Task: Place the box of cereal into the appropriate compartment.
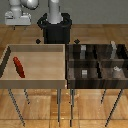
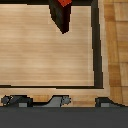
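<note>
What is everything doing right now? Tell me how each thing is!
box of cereal: standing upright in the light tray, nothing holding it.
light tray: holds only the cereal box.
dark compartment tray: four sections, small grey blocks in them, no cereal box yet.
small grey blocks: sitting inside the dark compartments.
end effector: raised above the light tray's far corner, holding nothing; open or shut cannot be told.

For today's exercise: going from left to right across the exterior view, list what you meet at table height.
Box of cereal standing in the light wooden tray → the dark tray of compartments, with small grey blocks inside it.
</note>
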Robot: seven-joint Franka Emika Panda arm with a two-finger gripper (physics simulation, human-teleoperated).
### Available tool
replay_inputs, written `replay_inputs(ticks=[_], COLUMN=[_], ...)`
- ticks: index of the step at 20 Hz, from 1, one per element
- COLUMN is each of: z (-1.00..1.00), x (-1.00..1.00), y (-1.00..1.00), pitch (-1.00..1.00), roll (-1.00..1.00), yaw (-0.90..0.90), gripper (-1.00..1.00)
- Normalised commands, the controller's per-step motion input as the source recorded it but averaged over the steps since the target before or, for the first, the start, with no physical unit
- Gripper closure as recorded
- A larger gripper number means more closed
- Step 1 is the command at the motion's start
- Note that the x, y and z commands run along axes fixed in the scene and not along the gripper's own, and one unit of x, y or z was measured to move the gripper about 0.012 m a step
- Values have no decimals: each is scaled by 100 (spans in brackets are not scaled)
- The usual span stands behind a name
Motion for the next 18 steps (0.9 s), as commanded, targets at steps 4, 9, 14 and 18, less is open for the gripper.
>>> replay_inputs(ticks=[4,9,14,18], z=[0,0,0,0], x=[50,100,100,100], y=[0,0,0,0], pitch=[0,0,0,0], roll=[0,0,0,0], yaw=[0,0,0,0], gripper=[-100,-100,-100,-100])
